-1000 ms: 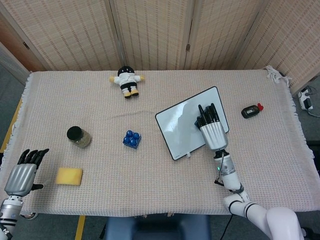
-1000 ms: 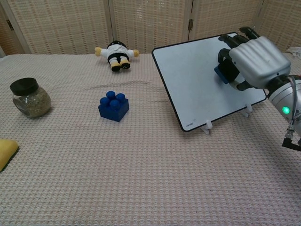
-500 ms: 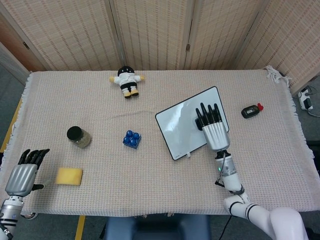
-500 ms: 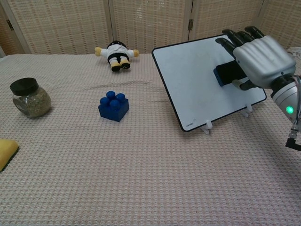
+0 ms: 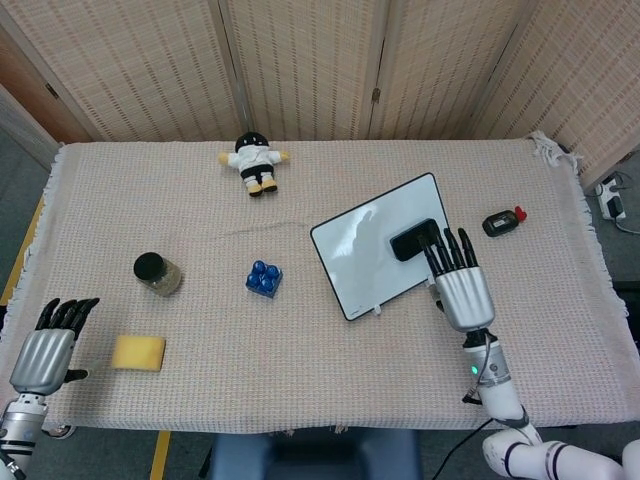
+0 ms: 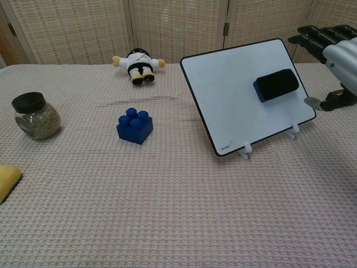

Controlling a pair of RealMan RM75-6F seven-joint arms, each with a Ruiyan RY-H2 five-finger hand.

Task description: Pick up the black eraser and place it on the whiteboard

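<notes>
The black eraser point(image 5: 414, 239) point(image 6: 276, 85) lies on the upper right part of the tilted whiteboard point(image 5: 360, 255) point(image 6: 231, 95), with nothing gripping it. My right hand point(image 5: 460, 284) point(image 6: 334, 61) is open just off the board's right edge, fingers stretched out, apart from the eraser. My left hand point(image 5: 48, 348) is open at the table's near left corner, holding nothing; the chest view does not show it.
A blue toy brick point(image 5: 264, 277) point(image 6: 134, 125) sits left of the board. A black-lidded jar point(image 5: 157, 273) point(image 6: 35, 115) and a yellow sponge point(image 5: 138, 352) lie at the left. A small doll point(image 5: 255, 161) point(image 6: 137, 65) is at the back, a small black and red object point(image 5: 500, 222) at the right.
My right hand let go of the eraser, opened, and drew back to the right and toward me off the board. The eraser stays on the whiteboard. The left hand is unmoved.
</notes>
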